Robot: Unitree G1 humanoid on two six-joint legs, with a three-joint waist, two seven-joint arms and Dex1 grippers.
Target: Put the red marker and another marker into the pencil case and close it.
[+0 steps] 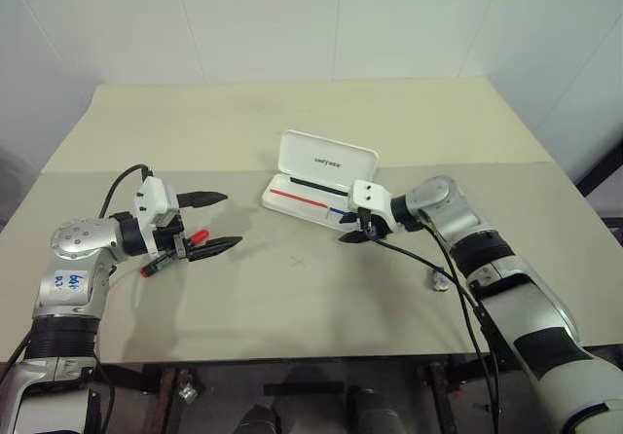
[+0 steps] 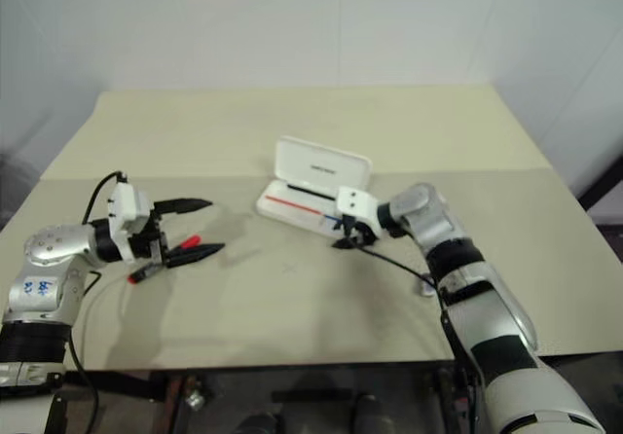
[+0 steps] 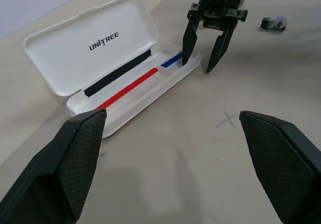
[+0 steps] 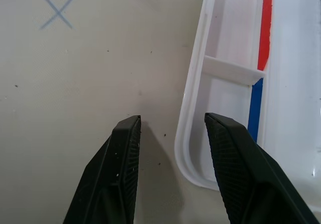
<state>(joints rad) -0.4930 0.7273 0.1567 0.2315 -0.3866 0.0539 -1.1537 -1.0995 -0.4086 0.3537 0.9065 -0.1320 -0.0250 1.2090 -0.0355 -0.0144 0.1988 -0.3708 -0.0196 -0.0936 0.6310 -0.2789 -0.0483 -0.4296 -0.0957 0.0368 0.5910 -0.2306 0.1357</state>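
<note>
A: where's the pencil case sitting?
B: open on the table, its near corner straddled by the empty, part-open right claw.
A: red marker?
B: lying under the wide-open left claw.

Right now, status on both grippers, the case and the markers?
Left gripper open, empty, over red marker on table. Right gripper open, empty, straddling the front rim of the pencil case. Case open, no markers inside. Nothing blocking.

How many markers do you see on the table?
1 for sure: the red marker lies on the table under the open left gripper. Others may be hidden; the pencil case looks empty.
</note>
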